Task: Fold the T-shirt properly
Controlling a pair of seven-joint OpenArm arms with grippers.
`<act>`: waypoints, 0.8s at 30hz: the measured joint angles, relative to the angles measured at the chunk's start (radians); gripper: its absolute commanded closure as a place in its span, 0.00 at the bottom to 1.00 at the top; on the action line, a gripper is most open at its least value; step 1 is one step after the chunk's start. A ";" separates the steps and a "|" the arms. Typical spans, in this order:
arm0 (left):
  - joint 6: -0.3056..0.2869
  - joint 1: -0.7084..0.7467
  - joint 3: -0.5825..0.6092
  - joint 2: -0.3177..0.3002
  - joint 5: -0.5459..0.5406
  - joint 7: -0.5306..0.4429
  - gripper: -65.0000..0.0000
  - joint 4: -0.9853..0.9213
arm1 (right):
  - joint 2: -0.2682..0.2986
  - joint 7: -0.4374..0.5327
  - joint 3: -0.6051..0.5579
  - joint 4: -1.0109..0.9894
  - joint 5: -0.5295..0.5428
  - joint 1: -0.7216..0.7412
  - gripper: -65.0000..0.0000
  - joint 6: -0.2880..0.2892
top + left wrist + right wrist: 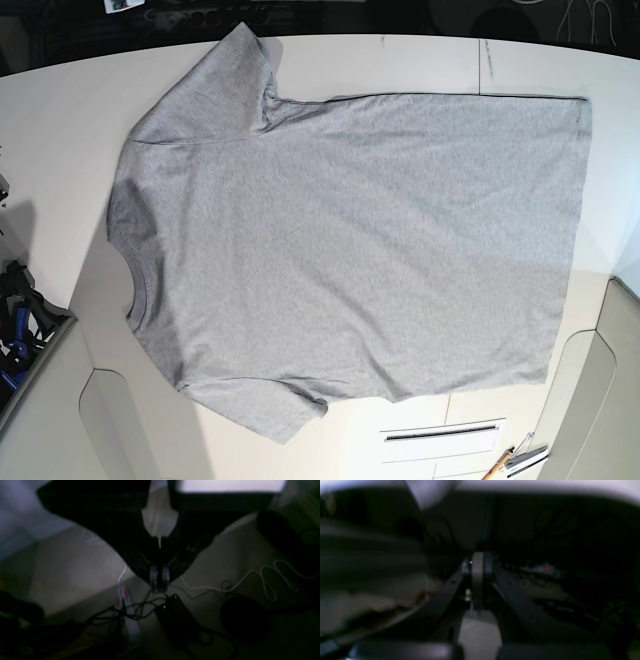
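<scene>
The light grey T-shirt lies spread flat on the white table, plain side up. Its neck is at the left, its hem at the right, and one sleeve points to the far edge and one to the near edge. My left gripper is shut and empty, away from the shirt, over a floor with cables. My right gripper is also shut and empty in a dark, blurred view. Neither gripper shows in the base view.
Black and blue hardware sits at the table's left edge. A pencil-like stick and clip lie at the near right. In the left wrist view a power strip, a black adapter and a white cable lie on the floor.
</scene>
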 measured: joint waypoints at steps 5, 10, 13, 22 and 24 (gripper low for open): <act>-0.233 0.033 -0.188 0.008 -0.282 0.225 1.00 0.200 | -0.033 -0.046 0.130 0.130 0.176 -0.005 1.00 0.072; -0.296 0.035 -0.343 0.011 -0.497 0.328 1.00 0.267 | -0.142 -0.174 0.302 0.128 0.420 0.079 1.00 0.155; -0.298 0.028 -0.406 0.014 -0.542 0.330 1.00 0.269 | -0.210 -0.200 0.400 0.102 0.533 0.163 1.00 0.194; -0.302 -0.102 -0.449 0.053 -0.590 0.411 1.00 0.268 | -0.320 -0.236 0.517 -0.084 0.561 0.407 0.90 0.148; -0.302 -0.115 -0.449 0.053 -0.591 0.414 0.92 0.268 | -0.331 -0.239 0.516 -0.114 0.529 0.436 0.69 0.109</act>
